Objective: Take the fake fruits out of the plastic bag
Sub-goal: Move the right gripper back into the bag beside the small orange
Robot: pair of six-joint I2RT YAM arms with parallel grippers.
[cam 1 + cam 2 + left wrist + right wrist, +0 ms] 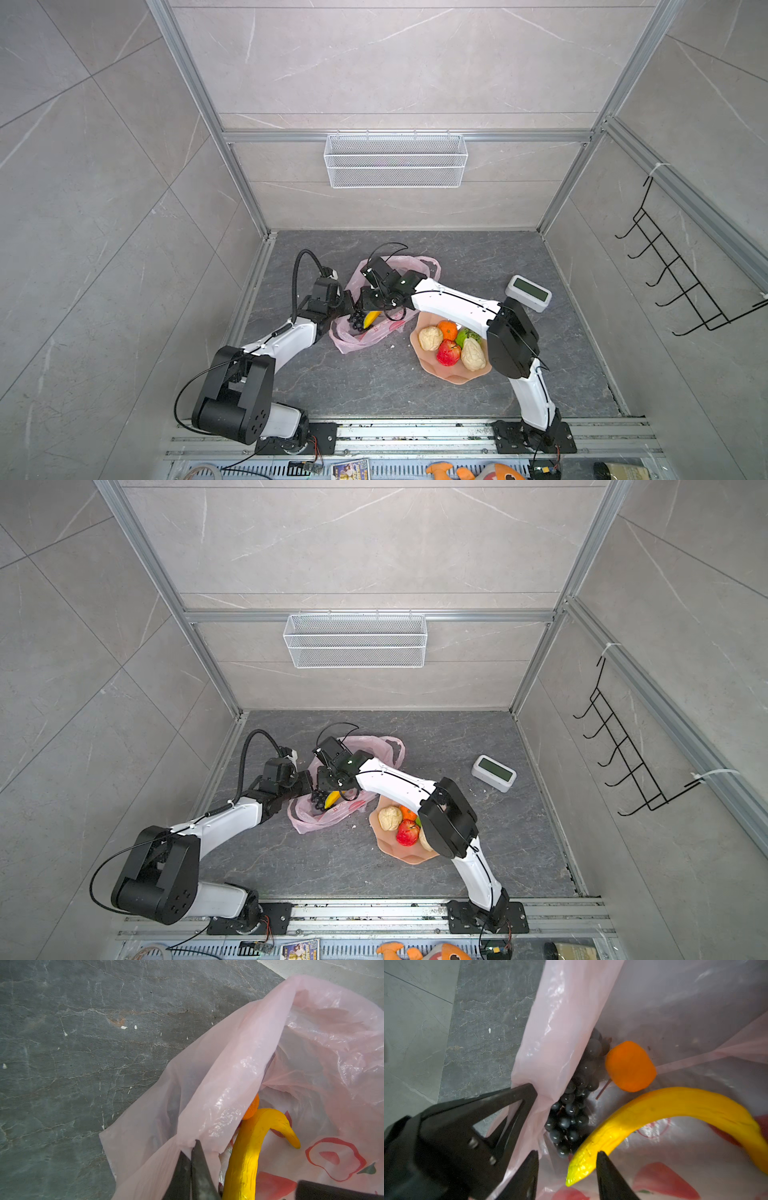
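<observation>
Left gripper: the left gripper is clamped tight on the rim of the thin, translucent pale-pink plastic bag, and it's holding that mouth up and open!
Right gripper: the right gripper is down in the bag's mouth with its jaws apart. There's one black finger on either side of the pointed tip of the curved yellow toy banana. One finger looks to touch it and the other stands clear, so nothing is gripped.
Banana: it's inside the bag, lying on the bottom sheet over the red printed marks.
Grapes: the dark purple-black toy grape bunch is in there too, just beside the banana's tip and tucked against the raised bag wall.
Tangerine: the round orange toy tangerine sits just beside the grapes, near the banana's curve.
Bag: it's on the dark grey stone-look worktop, left of the middle, with its loop handles toward the back edge.
Dish: the peach wavy-edged dish is just right of the bag, partly under the right arm.
On the dish: a cream-beige lumpy piece, a second cream-beige lumpy piece, a red toy apple, a second orange tangerine and a green leafy piece, all bunched together.
Right edge: a small white box with a green screen stands near it, well apart from the bag.
</observation>
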